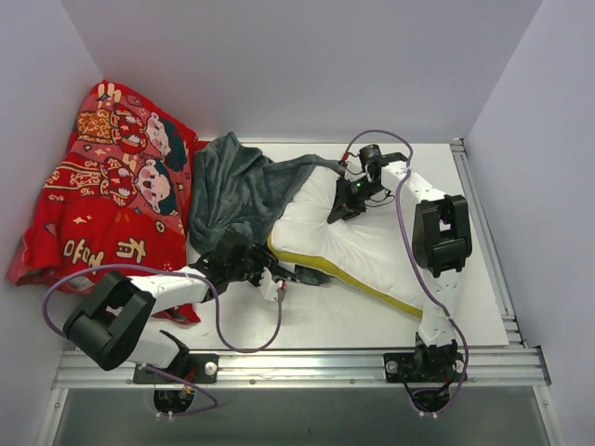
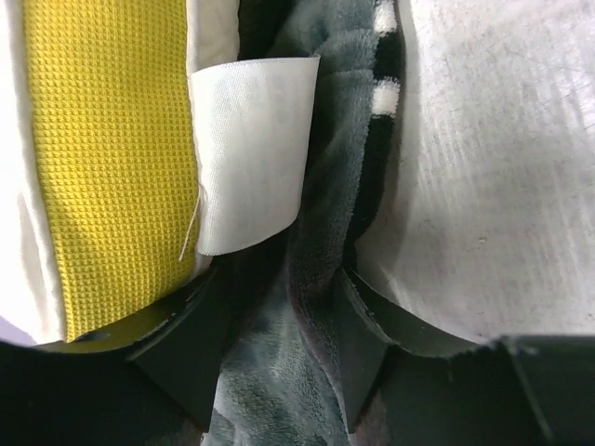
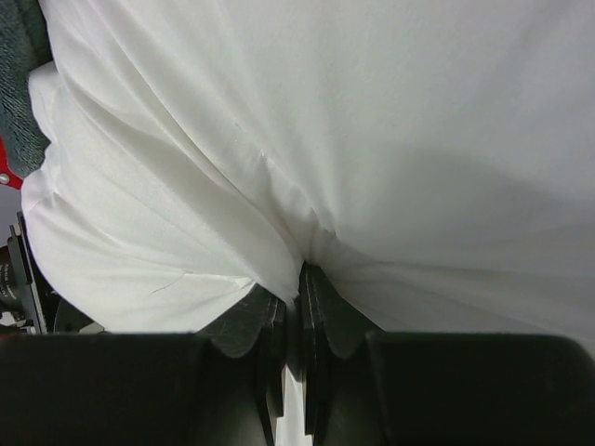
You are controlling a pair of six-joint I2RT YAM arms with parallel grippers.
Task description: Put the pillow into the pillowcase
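Note:
The white pillow point(image 1: 372, 243) with a yellow band point(image 1: 325, 265) lies across the table's middle, its far left end under the grey-blue pillowcase point(image 1: 237, 186). My left gripper point(image 1: 265, 269) is half open around the pillowcase's plush edge point(image 2: 288, 344) beside the pillow's yellow band point(image 2: 112, 158) and its white tag point(image 2: 251, 153); zebra stripes point(image 2: 383, 93) show on the inner face. My right gripper point(image 1: 346, 203) is shut on a pinch of the pillow's white fabric point(image 3: 307, 167) near the pillowcase's opening.
A red cloth with cartoon figures point(image 1: 112, 195) lies bunched at the left against the wall. White enclosure walls stand on three sides. A metal rail point(image 1: 297, 364) runs along the near edge.

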